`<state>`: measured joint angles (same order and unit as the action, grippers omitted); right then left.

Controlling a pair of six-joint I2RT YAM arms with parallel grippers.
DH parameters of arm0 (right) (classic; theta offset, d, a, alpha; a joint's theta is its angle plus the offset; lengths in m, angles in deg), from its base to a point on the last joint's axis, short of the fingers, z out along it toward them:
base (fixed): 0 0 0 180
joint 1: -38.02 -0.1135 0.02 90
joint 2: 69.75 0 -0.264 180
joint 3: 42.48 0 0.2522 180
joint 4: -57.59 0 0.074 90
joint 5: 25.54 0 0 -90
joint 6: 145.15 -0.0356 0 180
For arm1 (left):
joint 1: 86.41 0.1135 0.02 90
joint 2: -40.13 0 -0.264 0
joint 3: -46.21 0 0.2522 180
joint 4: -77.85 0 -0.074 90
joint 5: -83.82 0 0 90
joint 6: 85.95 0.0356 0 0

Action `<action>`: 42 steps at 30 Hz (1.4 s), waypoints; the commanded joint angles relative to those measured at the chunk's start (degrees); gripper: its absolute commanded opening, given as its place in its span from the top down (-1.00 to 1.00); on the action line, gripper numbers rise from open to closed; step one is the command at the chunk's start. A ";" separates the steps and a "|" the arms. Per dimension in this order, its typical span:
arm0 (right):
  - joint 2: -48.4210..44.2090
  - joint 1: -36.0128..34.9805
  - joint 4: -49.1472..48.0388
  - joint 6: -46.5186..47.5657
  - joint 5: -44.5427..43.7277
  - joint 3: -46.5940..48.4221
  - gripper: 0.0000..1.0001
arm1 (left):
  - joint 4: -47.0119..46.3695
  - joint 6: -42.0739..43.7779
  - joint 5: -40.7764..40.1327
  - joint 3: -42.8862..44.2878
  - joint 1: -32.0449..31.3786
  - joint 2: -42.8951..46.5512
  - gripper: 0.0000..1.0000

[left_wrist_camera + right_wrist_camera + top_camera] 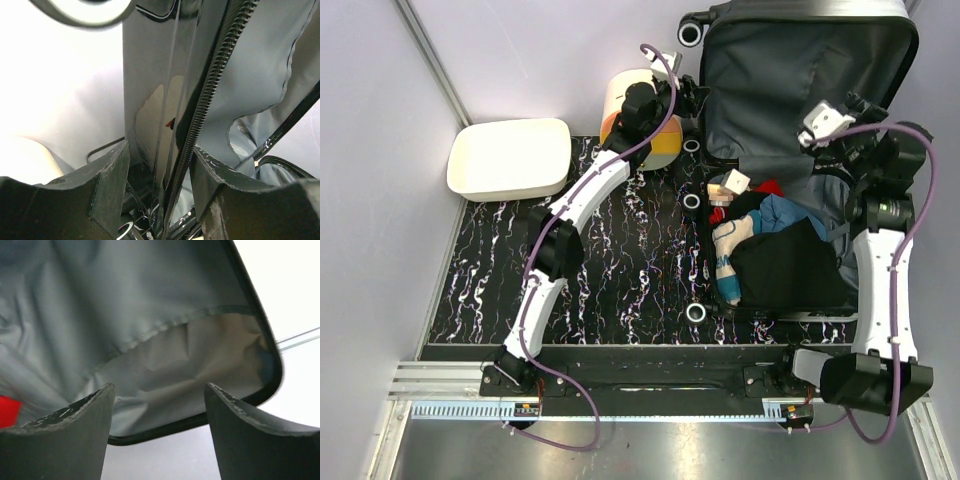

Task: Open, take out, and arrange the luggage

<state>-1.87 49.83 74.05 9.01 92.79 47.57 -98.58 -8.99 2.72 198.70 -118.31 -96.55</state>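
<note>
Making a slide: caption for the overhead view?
Open luggage, clothes inside, left gripper and right gripper working at it; white tray, cylindrical box alongside.

Bright even light; wrist cams soft, bkgd blown out, luggage (150, 70) shell reflective.

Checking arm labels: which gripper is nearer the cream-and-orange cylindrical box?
Left. The left gripper sits just right of the cylindrical box, at the luggage lid's edge; the right gripper is across the open luggage, far to its right.
</note>
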 commanded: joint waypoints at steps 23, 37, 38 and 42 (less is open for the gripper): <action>48.12 -4.78 -31.35 -58.71 -25.43 39.15 0.39 | 1.66 -2.70 10.16 -37.81 2.37 31.46 -0.80; 76.71 -4.87 -19.04 -57.22 -26.85 72.43 -0.05 | 18.02 -5.42 15.00 -59.88 18.97 50.98 -0.87; 75.49 -4.87 -19.92 -57.57 -26.67 69.98 -0.08 | 18.11 -4.81 14.91 -60.59 19.68 51.34 -0.87; 71.09 -4.87 -21.68 -58.18 -24.04 63.91 -0.36 | 19.42 -3.75 14.56 -62.10 22.23 52.22 -0.87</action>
<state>74.60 45.22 52.89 -48.78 65.78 115.77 -80.95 -13.36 15.25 137.55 -97.08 -47.11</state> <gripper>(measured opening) 0.637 0.934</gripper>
